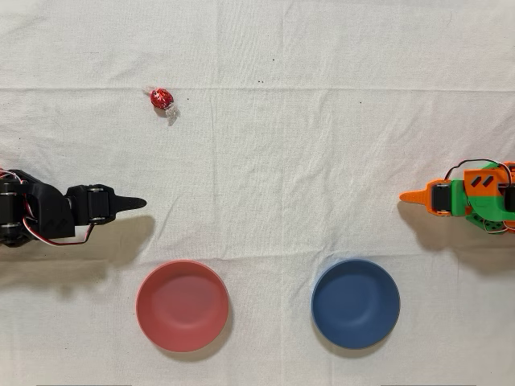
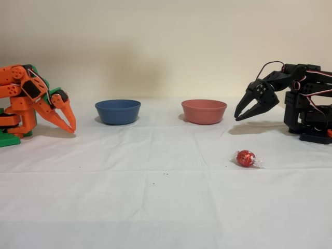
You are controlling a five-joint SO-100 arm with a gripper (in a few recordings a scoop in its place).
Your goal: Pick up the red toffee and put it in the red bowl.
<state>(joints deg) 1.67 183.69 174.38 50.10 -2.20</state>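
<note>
Nothing done yet. Red toffee (image 1: 162, 99) on the cloth, upper left of the overhead view, well apart from the red bowl (image 1: 183, 305) at lower left, seemingly empty. Gripper (image 2: 241, 116) raised at right of the fixed view, fingers slightly apart, holding nothing. Reach, grasp, carry, drop all remain.
</note>
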